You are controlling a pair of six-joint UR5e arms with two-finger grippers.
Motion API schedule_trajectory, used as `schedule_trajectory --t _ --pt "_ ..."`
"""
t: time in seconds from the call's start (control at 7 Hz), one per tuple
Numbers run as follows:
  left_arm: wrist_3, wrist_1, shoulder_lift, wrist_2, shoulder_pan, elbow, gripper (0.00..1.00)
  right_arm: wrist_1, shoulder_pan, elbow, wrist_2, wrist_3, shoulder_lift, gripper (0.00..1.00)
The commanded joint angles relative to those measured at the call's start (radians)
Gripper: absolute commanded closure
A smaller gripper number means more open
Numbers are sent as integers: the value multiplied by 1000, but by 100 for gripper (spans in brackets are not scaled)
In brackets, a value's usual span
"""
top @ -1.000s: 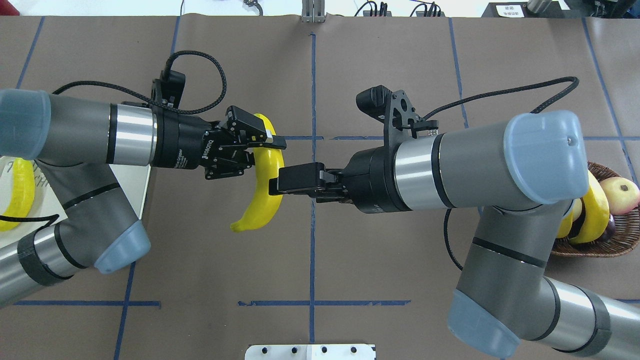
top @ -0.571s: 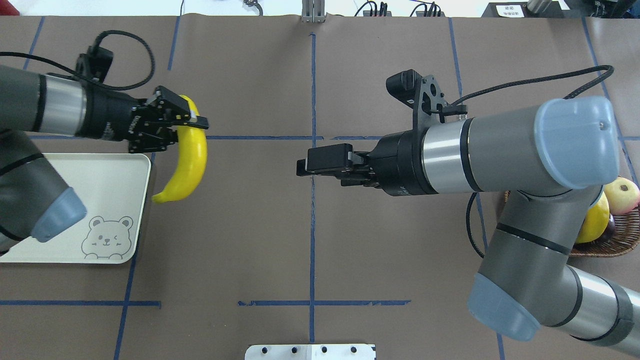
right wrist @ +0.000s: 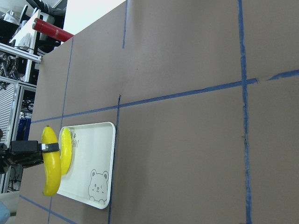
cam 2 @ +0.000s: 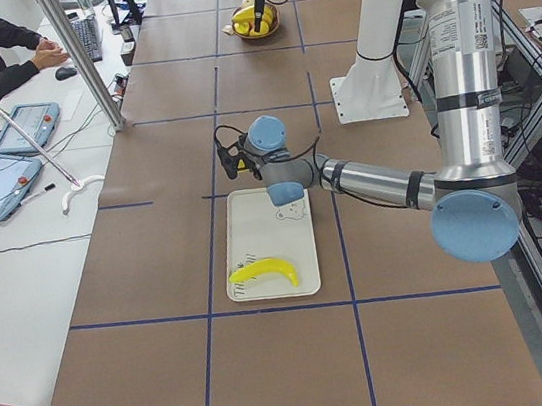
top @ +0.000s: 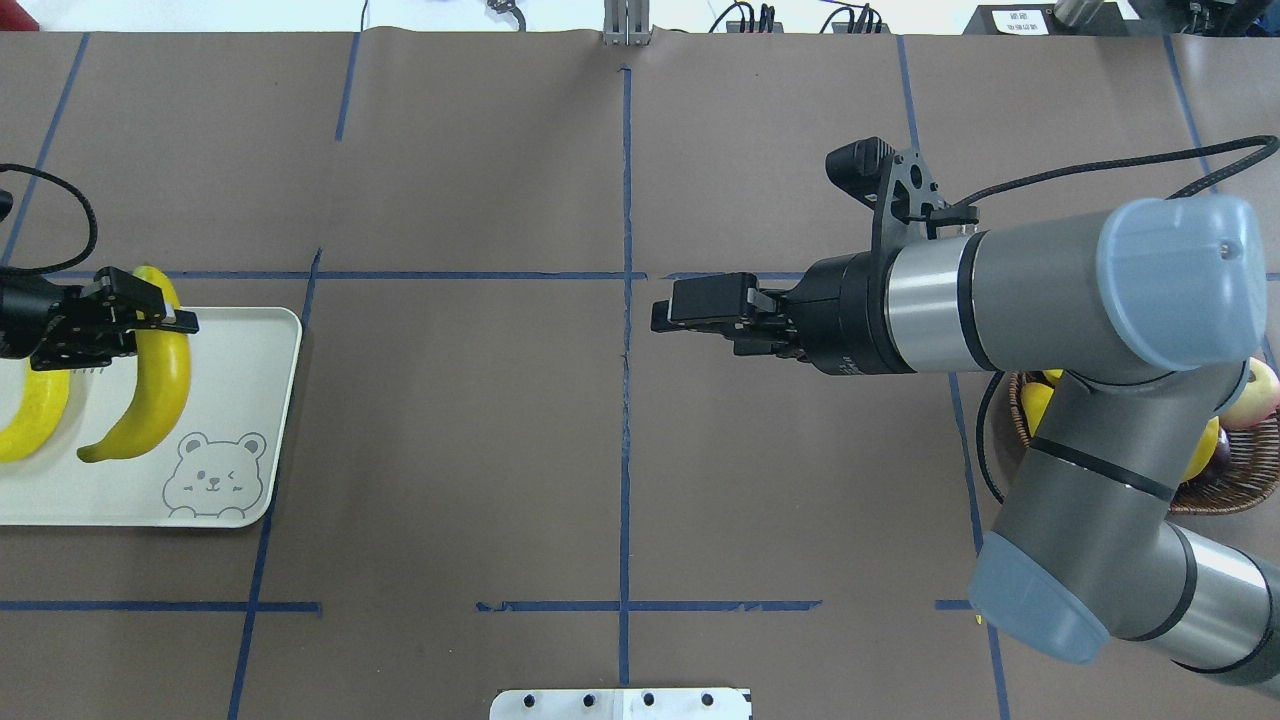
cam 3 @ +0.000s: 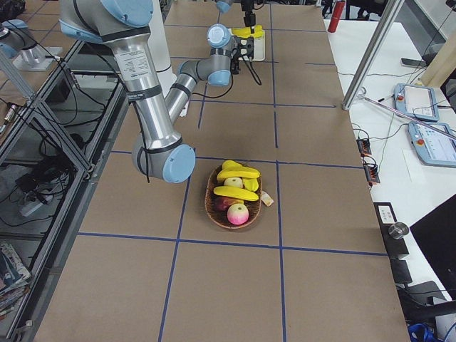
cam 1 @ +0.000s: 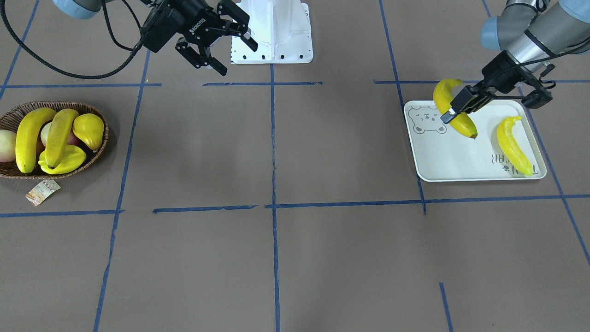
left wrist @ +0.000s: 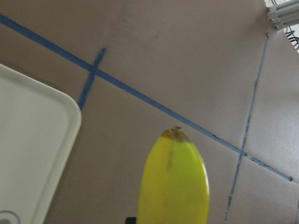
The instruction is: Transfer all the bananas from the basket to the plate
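Over the plate (cam 1: 451, 157) the held banana (cam 1: 441, 94) hangs tilted, lower tip well above the surface. A second banana (cam 1: 511, 143) lies flat alongside, apart from it. The left gripper (cam 1: 454, 113) is clamped across the held banana's upper part. Advice: lower until the belly rests flat, stay clear of the second banana and the rim, then let go. The right gripper (cam 1: 239, 60) is empty, jaws apart, well off from the basket (cam 1: 106, 133), where three bananas (cam 1: 27, 138) remain.
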Motion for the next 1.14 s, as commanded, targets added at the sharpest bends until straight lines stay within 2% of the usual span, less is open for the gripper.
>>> schedule_trajectory --t 0.0,0.29,0.71,0.86,1.0 --pt "215 -1 25 7 -45 121 100 0 2 0 -5 0 -19 0" --pt "363 -3 13 7 -98 234 100 0 2 0 -5 1 -18 0" --pt "370 -4 13 7 -98 278 100 0 1 0 -5 1 -20 0" --pt "370 -4 13 7 -98 279 84 0 1 0 -5 1 -20 0" --pt "371 -6 13 10 -98 281 1 0 2 0 -5 1 -21 0"
